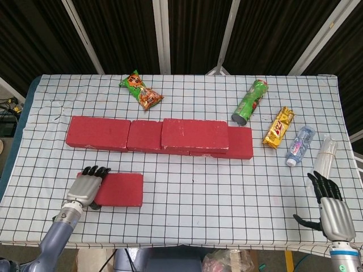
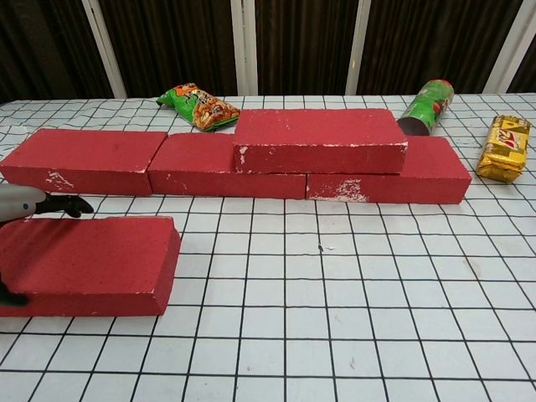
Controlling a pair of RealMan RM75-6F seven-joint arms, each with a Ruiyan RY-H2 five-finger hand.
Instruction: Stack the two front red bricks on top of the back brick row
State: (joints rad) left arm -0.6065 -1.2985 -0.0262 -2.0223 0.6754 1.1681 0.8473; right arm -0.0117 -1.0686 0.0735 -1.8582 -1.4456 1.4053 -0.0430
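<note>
One red front brick (image 1: 120,189) (image 2: 92,264) lies flat near the table's front left. My left hand (image 1: 85,187) lies over its left end. Its fingers (image 2: 52,203) reach past the brick's far edge, and the thumb (image 2: 10,296) sits at the near face. The brick rests on the table. The back row holds a left brick (image 1: 97,133) (image 2: 84,159), a middle brick (image 1: 144,136) and a right brick (image 1: 241,143) (image 2: 427,172). Another red brick (image 1: 194,135) (image 2: 322,138) is stacked on the middle and right ones. My right hand (image 1: 333,212) is open at the front right, holding nothing.
Behind the row lie a green snack bag (image 1: 142,90) and a green chip can (image 1: 249,102). A yellow bar (image 1: 278,127), a small water bottle (image 1: 299,145) and a clear plastic packet lie at the right, just beyond my right hand.
</note>
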